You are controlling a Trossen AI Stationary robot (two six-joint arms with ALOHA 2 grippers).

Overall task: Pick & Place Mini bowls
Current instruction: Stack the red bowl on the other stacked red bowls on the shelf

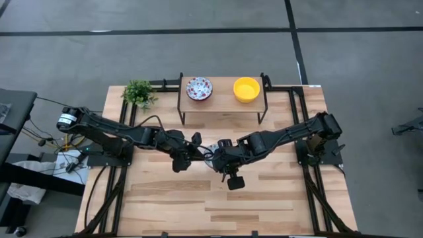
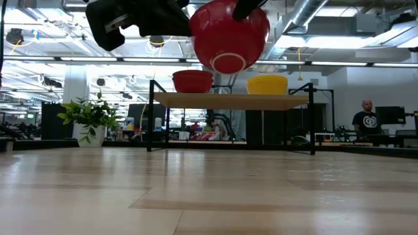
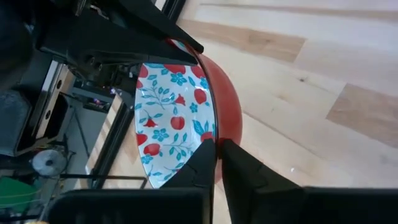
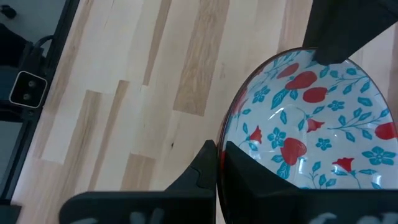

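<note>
Two grippers of mine pinched one patterned bowl point(image 3: 177, 121) by its rim, high above the table point(image 1: 264, 198) at mid-span. My left gripper point(image 3: 216, 149) was clamped thin on one edge and my right gripper point(image 4: 219, 152) on the opposite edge. Two more bowls sat on the shelf point(image 1: 221, 102): another patterned bowl point(image 1: 199, 88) and a yellow bowl point(image 1: 246, 89). If either arm pulled away while both were clamped, I judged the bowl could twist free and drop.

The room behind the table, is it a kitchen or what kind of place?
Not a kitchen; it looks like a big lab or workshop. Bare pipes and ducts run along the ceiling, desks with monitors stand behind, and a person is working there.
</note>
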